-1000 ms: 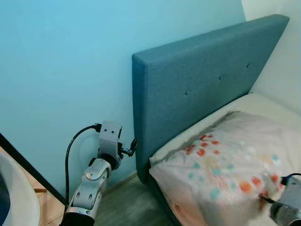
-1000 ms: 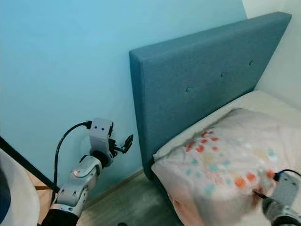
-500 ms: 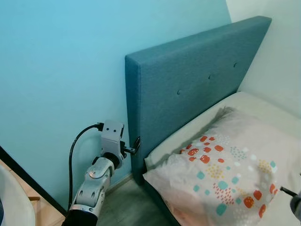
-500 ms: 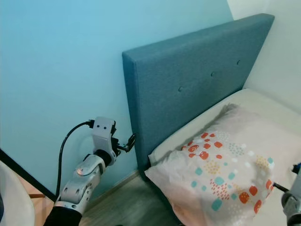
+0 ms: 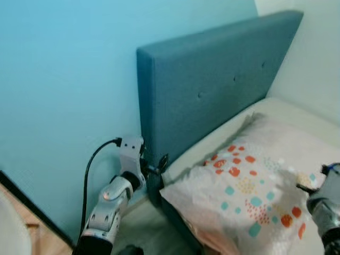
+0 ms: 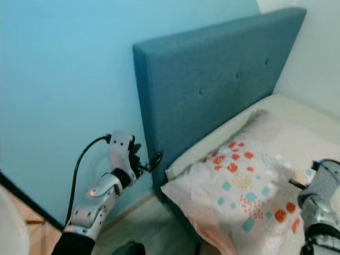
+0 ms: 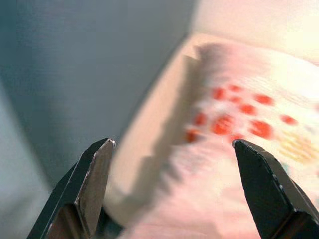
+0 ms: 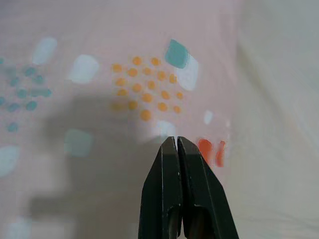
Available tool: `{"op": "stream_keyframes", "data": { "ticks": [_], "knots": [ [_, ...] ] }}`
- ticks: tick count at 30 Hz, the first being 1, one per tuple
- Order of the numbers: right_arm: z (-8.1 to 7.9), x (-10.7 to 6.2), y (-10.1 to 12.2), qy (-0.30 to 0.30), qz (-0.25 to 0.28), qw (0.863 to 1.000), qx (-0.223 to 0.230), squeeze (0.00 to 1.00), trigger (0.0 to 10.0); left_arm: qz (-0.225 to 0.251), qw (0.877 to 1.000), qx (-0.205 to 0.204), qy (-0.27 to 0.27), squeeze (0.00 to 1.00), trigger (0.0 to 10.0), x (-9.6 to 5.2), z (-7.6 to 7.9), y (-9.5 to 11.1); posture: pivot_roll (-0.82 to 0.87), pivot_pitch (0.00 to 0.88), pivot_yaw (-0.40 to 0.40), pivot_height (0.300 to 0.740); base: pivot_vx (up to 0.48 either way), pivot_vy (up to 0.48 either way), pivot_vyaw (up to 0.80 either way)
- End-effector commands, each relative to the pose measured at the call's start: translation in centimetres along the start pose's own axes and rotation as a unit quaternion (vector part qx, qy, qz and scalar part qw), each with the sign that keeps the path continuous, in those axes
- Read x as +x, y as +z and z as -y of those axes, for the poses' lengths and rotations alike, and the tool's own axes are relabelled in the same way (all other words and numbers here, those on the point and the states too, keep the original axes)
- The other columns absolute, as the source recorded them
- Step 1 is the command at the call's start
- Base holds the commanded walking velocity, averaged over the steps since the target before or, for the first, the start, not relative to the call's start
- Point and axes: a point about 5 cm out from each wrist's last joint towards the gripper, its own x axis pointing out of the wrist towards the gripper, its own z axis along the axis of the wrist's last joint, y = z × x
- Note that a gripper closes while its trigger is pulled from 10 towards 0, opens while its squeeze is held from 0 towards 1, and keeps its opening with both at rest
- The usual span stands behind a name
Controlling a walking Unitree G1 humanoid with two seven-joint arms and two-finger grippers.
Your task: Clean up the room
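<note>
The left claw (image 7: pixel 172 191) is spread wide and empty near the bed's left corner, beside the teal headboard (image 5: pixel 212 85); its wrist view looks past both fingers (image 7: pixel 92 186) to the spotted pillow (image 5: pixel 249 196). The right claw (image 8: pixel 177 149), clenched with fingers pressed together, hovers over the pillow's near right part. The pillow lies on the bed (image 5: pixel 297 114) below the headboard.

A home bedroom: a bed with blue padded headboard (image 5: pixel 212 90) and patterned pillow (image 5: pixel 249 196).
</note>
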Motion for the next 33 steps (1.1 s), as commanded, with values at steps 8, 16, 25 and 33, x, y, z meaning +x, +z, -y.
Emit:
{"op": "stream_keyframes", "data": {
  "ticks": [8, 16, 25, 33],
  "knots": [
    [-0.6, 0.0, -0.4, 0.007, 0.0, 1.0, 0.001, 0.0, 10.0, -0.005, 1.0, 0.001, -0.009, 0.0, 10.0, -0.1, 0.1, -0.3, -0.02, 0.055, -0.012, 0.621, 0.0, 0.0, -0.67],
    [-0.8, 0.0, -0.4, 0.009, 0.002, 1.0, -0.002, 0.0, 10.0, -0.007, 1.0, 0.003, -0.018, 0.0, 10.0, 0.0, 0.4, -0.5, -0.03, 0.051, -0.009, 0.621, 0.0, 0.0, -0.66],
    [-0.8, 0.1, 0.1, 0.005, 0.014, 1.0, 0.006, 0.0, 10.0, -0.009, 1.0, 0.009, -0.026, 0.0, 10.0, 0.1, 0.7, -0.6, -0.03, 0.048, -0.006, 0.621, 0.0, 0.0, -0.44],
    [-1.4, 0.1, 0.5, 0.008, 0.021, 1.0, 0.017, 0.0, 10.0, -0.011, 0.999, 0.037, 0.023, 0.0, 10.0, 0.2, -0.4, -0.6, -0.03, 0.055, -0.006, 0.616, 0.0, 0.0, 0.0]
  ]
}}
